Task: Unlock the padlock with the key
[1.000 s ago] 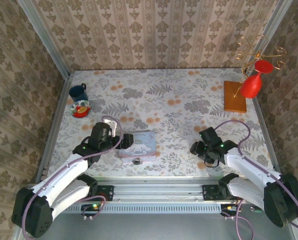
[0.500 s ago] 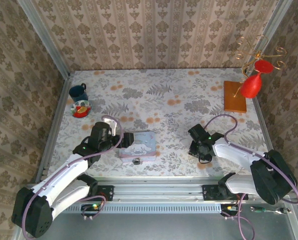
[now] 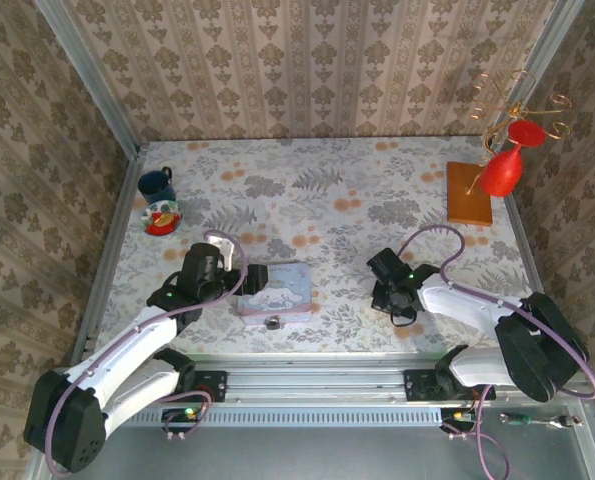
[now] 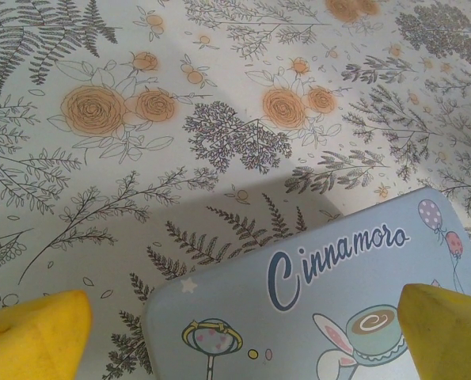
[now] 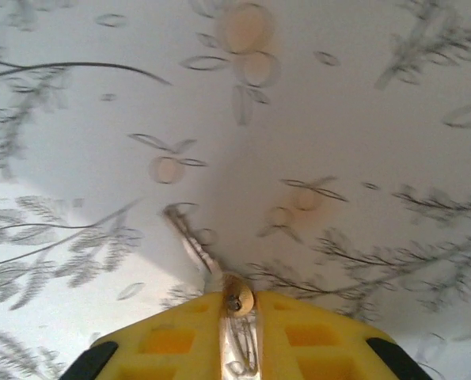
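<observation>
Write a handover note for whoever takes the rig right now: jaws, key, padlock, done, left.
Left gripper: jaws open, holding nothing, spread above a corner of the tin box on its left side.
Right gripper: jaws closing on the key, blade sticking out past the fingertips, over the table right of the tin box.
Padlock: at the tin box's near edge, neither gripper on it.
Done: right gripper at the key.
Left: finish gripping key, bring key to padlock, insert, turn.

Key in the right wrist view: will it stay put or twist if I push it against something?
The key looks like thin, stiff metal, so it probably won't bend. It is being pinched at its head between the right fingers, with the blade slanting off to one side, so it may well pivot under a push.
</observation>
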### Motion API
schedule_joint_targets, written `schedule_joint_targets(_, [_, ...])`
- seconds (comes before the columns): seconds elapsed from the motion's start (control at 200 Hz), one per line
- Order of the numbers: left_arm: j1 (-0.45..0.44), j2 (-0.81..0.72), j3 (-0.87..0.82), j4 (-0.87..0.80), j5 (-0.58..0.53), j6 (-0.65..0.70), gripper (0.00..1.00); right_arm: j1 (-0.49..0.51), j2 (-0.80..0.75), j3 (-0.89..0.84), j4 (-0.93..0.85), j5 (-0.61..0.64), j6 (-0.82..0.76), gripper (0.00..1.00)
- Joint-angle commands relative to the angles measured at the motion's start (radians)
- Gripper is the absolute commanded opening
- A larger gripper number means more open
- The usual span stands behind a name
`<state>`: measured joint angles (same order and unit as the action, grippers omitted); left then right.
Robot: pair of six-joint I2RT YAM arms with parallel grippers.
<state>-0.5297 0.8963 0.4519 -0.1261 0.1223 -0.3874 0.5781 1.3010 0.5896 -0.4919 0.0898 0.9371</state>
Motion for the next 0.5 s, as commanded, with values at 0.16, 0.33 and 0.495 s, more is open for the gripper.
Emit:
schedule_joint_targets(0.16, [-0.008,0.019,-0.015,0.017,0.0,0.016,1.0,0.016,-0.122,0.005,0.026,0.051,0.016,0.08])
schedule_joint_targets(0.33, [-0.021,0.047,-0.009,0.025,0.02,0.008,1.0,0.016,-0.226,-0.036,0.084,0.025,0.018,0.06])
schedule_joint_targets(0.495, [-0.069,0.067,0.026,0.013,0.056,-0.014,1.0,0.016,-0.295,-0.061,0.165,-0.036,-0.008,0.01])
